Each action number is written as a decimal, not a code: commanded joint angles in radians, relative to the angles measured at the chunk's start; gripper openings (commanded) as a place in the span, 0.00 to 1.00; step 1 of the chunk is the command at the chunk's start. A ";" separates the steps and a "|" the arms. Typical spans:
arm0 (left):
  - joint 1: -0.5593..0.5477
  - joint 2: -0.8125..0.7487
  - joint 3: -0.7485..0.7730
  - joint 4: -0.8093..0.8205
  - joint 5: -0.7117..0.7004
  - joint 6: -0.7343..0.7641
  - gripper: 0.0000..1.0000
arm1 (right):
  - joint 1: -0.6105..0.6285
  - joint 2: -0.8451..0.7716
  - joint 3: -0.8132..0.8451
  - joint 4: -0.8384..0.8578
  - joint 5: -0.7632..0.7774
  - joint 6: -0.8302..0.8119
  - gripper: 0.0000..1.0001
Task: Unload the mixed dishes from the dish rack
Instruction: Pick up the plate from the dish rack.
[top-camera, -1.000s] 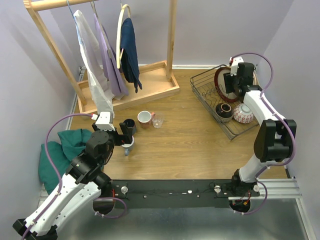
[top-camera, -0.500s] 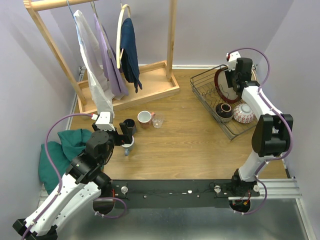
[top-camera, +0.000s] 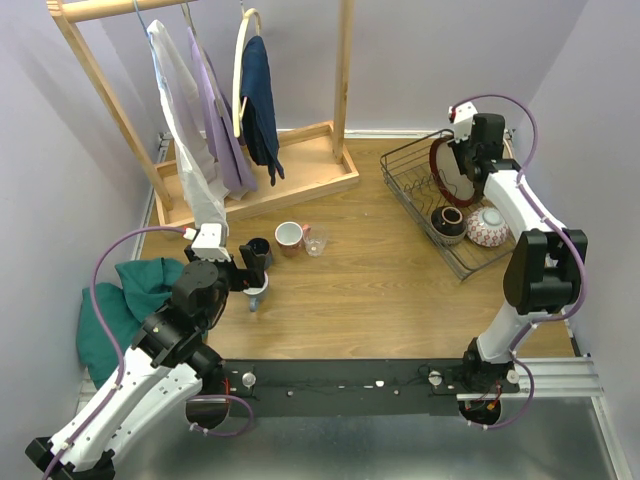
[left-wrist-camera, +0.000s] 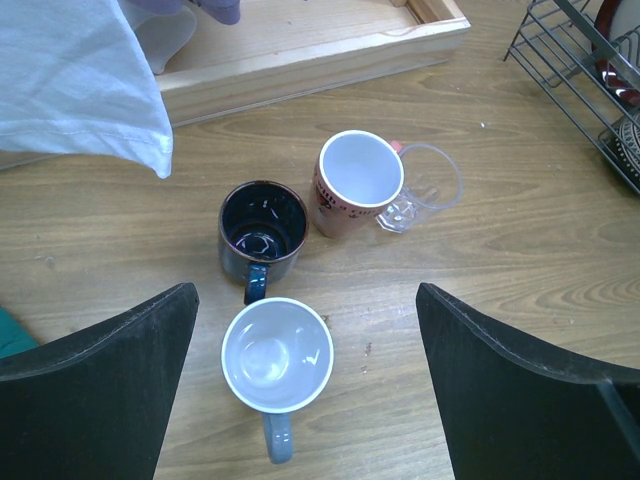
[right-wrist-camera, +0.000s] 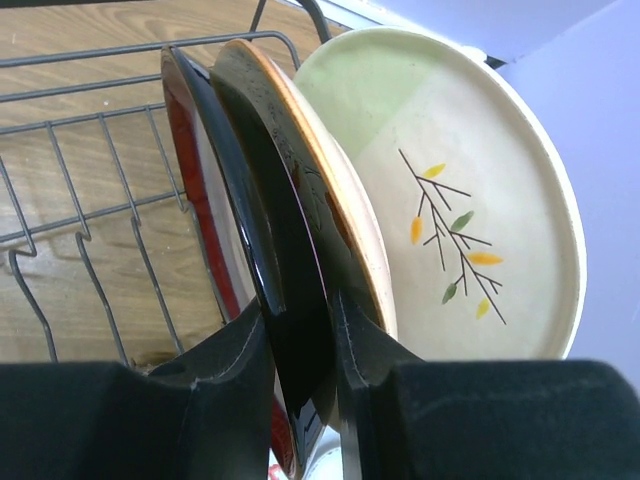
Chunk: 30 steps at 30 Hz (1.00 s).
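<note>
Only the right wrist view shows the grip. The right gripper (right-wrist-camera: 300, 310) has its two fingers pressed on either face of a dark glossy plate (right-wrist-camera: 285, 210), which stands on edge. This plate has a red-rimmed face (right-wrist-camera: 200, 190) on its left and a cream plate with a twig mark (right-wrist-camera: 450, 200) on its right. The wires of the dish rack (right-wrist-camera: 90, 200) run behind them. From above, that red-rimmed face is mostly in view. That view places the rack at the far right of the table, with the gripper reaching into its far end. A dark bowl (top-camera: 447, 222) and a patterned bowl (top-camera: 487, 227) sit side by side in its near end, partly in sight of the wrist camera. The left wrist view looks straight down between the widely spread jaws of the left gripper (left-wrist-camera: 305, 292), which holds nothing. Below it stand a pale mug (left-wrist-camera: 277, 355), a dark mug (left-wrist-camera: 263, 222), a pinkish mug (left-wrist-camera: 358, 180) and, touching that one, a clear glass (left-wrist-camera: 425, 185). All four are upright on the wood at centre-left, well apart from the rack. The overhead view also shows the wooden clothes rack (top-camera: 300, 175) at the far left and a teal cloth (top-camera: 130, 300) near the left wall.
</note>
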 joint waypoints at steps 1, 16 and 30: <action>0.006 0.006 -0.002 0.033 -0.010 0.012 0.99 | -0.002 -0.060 0.076 -0.017 0.002 -0.046 0.04; 0.006 0.011 -0.007 0.044 0.016 0.019 0.99 | -0.002 -0.120 0.191 -0.099 -0.043 -0.098 0.01; 0.008 0.015 -0.007 0.047 0.023 0.022 0.99 | -0.002 -0.207 0.200 -0.136 -0.089 -0.058 0.01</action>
